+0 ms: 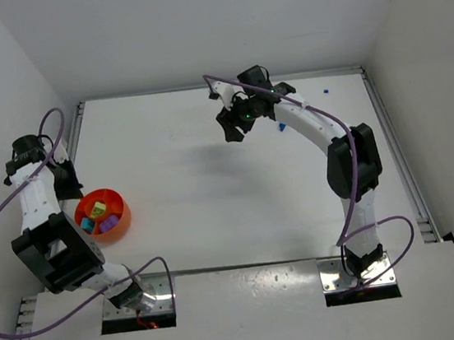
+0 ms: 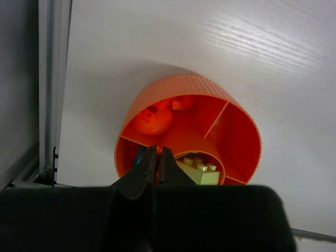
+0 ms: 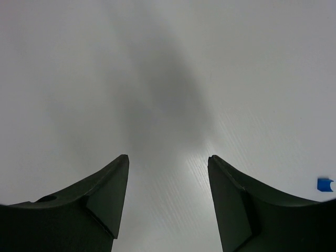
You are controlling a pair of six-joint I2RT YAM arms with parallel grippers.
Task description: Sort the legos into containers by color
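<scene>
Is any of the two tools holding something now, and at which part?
Nothing is held. The right tool is open and empty; the left tool is shut on nothing above the round orange plastic bowl.

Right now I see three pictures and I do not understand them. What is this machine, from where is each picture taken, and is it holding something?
These are two robot arms bolted at the near edge of a white table. The wide picture comes from a fixed camera above and behind them. The other two come from small cameras on the wrists, so each shows its own black fingers.

The left gripper is shut, just over an orange bowl with dividing walls. The bowl holds small toy bricks: a yellow brick, an orange piece, and cyan and purple ones in the top view. Whether it pinches something, I cannot tell.

The right gripper is open and empty above the bare table. A small blue brick lies beside it, and another tiny blue bit near the far edge.
</scene>
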